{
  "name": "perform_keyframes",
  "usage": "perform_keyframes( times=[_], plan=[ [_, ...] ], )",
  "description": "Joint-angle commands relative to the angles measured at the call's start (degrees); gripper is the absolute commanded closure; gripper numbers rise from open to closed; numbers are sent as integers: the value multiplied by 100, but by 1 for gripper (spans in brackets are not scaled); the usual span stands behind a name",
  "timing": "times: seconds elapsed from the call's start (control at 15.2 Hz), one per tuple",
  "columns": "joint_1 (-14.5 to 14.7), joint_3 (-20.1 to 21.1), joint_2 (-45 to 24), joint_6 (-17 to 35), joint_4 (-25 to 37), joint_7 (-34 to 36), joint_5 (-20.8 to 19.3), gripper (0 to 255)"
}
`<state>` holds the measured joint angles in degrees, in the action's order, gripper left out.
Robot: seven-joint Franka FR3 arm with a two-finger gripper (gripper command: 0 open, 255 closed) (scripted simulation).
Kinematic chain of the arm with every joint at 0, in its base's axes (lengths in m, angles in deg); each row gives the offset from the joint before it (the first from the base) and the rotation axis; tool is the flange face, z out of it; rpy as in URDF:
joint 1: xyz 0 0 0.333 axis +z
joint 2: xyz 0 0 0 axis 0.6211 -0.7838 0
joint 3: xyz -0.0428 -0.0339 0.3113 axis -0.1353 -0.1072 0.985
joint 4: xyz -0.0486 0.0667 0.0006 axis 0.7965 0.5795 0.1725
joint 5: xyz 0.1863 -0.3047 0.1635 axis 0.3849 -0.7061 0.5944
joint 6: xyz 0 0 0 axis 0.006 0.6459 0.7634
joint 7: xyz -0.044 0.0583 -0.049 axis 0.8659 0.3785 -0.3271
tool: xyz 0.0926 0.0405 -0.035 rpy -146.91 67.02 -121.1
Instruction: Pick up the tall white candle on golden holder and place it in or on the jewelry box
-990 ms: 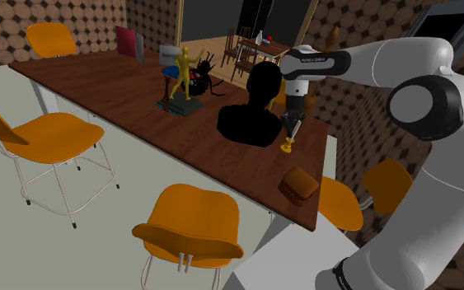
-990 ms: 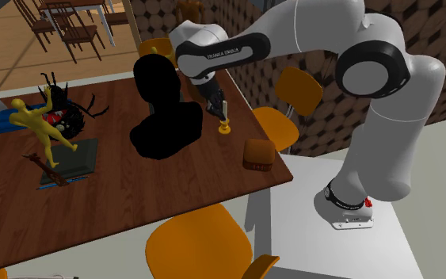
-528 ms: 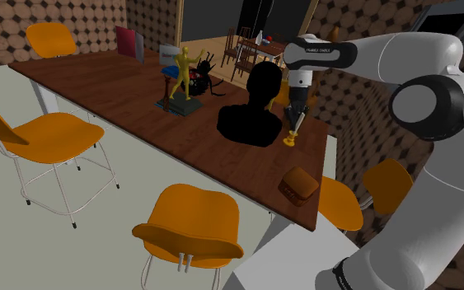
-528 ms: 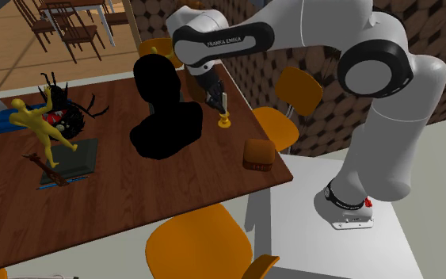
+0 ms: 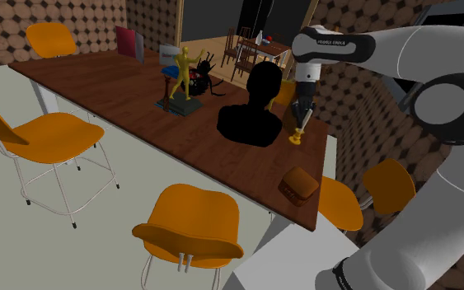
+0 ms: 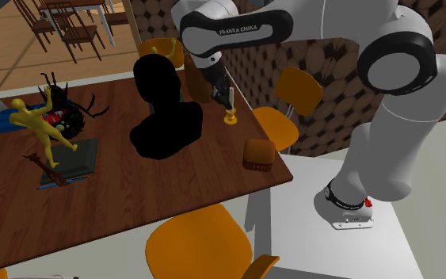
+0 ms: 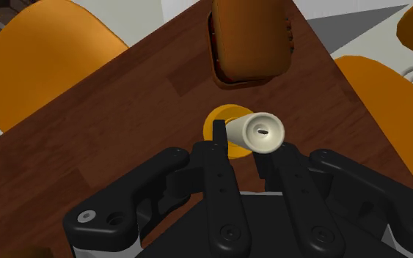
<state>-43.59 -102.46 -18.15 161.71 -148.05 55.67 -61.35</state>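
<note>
A tall white candle [image 7: 250, 133] on a golden holder [image 5: 295, 139] hangs above the dark wooden table [image 5: 131, 95], clasped between the fingers of my black gripper [image 5: 301, 115]. In the second exterior view the candle [image 6: 230, 100] and its gold base [image 6: 230, 120] are lifted off the tabletop beside a black bust [image 6: 164, 111]. The brown jewelry box [image 5: 297, 184] lies shut near the table's corner, nearer the stand than the candle. In the wrist view the box [image 7: 250, 38] sits beyond the candle's top, and the gripper [image 7: 245, 157] is shut on the candle.
A yellow figurine [image 5: 182, 74] on a dark base and a black spidery object [image 5: 204, 70] stand farther along the table. Orange chairs [image 5: 190, 226] ring the table, one [image 6: 285, 103] just past the edge near the box. A black bust [image 5: 252, 111] is close beside the gripper.
The gripper has carried the candle upward and a little toward the table's edge; the holder has risen farther off the wood. The box has not moved.
</note>
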Motion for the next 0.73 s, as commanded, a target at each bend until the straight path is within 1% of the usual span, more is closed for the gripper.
perform_keyframes(
  times=[0.0, 0.26, 0.53, 0.59, 0.66],
  plan=[
    [69, 28, 480, 132, -604, 118, -79, 255],
    [162, 121, 1439, 266, -1683, 376, -209, 255],
    [206, 249, 2374, 275, -2621, 631, -288, 255],
    [211, 279, 2563, 262, -2798, 682, -297, 255],
    [208, 276, 2555, 340, -2867, 683, -298, 255]
  ],
)
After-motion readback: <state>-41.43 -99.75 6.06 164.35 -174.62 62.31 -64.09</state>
